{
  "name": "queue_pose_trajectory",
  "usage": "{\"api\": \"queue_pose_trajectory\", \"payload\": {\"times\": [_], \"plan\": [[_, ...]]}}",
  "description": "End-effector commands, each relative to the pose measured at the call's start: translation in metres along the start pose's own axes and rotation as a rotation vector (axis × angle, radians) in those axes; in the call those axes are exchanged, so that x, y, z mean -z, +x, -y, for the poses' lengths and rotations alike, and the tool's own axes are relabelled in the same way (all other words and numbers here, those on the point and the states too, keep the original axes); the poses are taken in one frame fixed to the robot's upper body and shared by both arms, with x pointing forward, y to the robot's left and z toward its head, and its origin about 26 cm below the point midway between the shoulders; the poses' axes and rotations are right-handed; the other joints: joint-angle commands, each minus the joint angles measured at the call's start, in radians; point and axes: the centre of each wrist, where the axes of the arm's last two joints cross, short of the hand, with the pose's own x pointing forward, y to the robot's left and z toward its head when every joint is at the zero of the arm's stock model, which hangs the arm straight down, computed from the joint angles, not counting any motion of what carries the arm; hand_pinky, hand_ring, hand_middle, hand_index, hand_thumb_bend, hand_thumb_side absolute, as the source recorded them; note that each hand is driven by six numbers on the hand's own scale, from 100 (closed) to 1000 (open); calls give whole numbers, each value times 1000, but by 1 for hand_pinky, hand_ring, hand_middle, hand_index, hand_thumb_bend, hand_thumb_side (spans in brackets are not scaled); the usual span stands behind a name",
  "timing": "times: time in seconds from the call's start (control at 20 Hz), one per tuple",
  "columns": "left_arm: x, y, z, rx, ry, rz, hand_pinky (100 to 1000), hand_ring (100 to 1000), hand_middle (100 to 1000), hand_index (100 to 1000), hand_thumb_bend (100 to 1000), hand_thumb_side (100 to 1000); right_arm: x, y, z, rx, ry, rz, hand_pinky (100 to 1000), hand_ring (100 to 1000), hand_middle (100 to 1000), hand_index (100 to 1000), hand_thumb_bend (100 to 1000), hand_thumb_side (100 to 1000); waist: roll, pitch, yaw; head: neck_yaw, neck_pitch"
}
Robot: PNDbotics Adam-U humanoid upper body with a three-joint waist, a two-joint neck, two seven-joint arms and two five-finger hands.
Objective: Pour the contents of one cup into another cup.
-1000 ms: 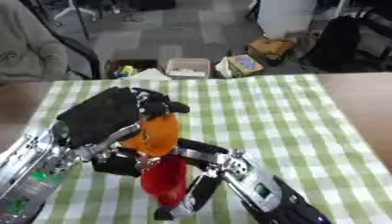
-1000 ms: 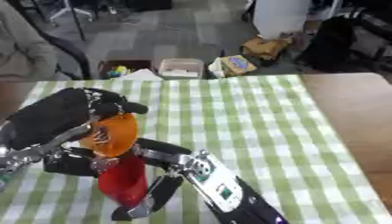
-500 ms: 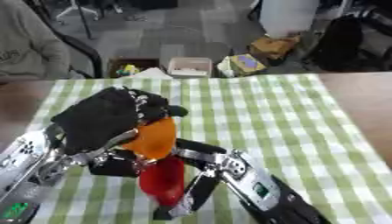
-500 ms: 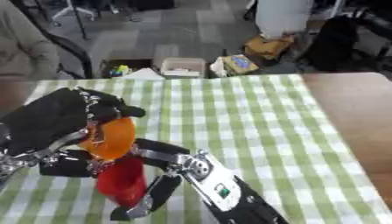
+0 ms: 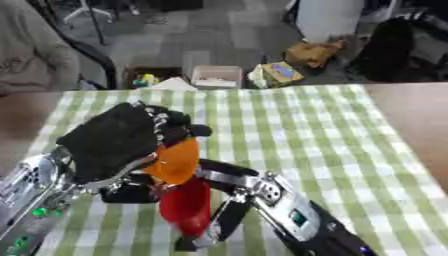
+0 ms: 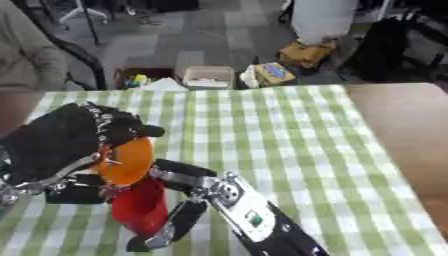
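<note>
We see the orange plastic cup (image 5: 175, 161) held tipped over, directly above the red plastic cup (image 5: 186, 206), its lower edge meeting the red cup's rim. Both sit near the front left of the table covered by a green-and-white checked cloth (image 5: 297, 130). Our left hand (image 5: 118, 140) wraps the orange cup from above and behind, fingers curled round it. Our right hand (image 5: 223, 200) has its fingers curled round the red cup, one dark finger reaching down its right side, holding it upright.

We judge the pour itself to be the step in hand: the orange cup is steeply tilted over the red one. We cannot see any contents, nor whether anything is falling. The next move, as we read it, calls for completing the tilt while keeping the orange rim inside the red mouth, then righting the orange cup and setting it down beside the red one.

Against the frames a second ago, the two cups and both hands keep nearly the same arrangement; the orange cup looks a little more tipped.
</note>
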Motion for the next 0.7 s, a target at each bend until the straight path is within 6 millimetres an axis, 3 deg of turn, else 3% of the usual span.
{"api": "queue_pose_trajectory", "payload": {"times": [0.05,0.7], "plan": [[-15,-20,8,79,-76,-71,167,311,442,856,417,100,7,13,14,-47,-6,67,352,322,252,748,100,103,0,-21,1,-3,-4],[-19,-27,20,160,-93,-94,197,312,443,851,482,100,5,15,14,-42,-9,69,352,322,252,748,100,103,1,-21,-2,-3,-4]]}}
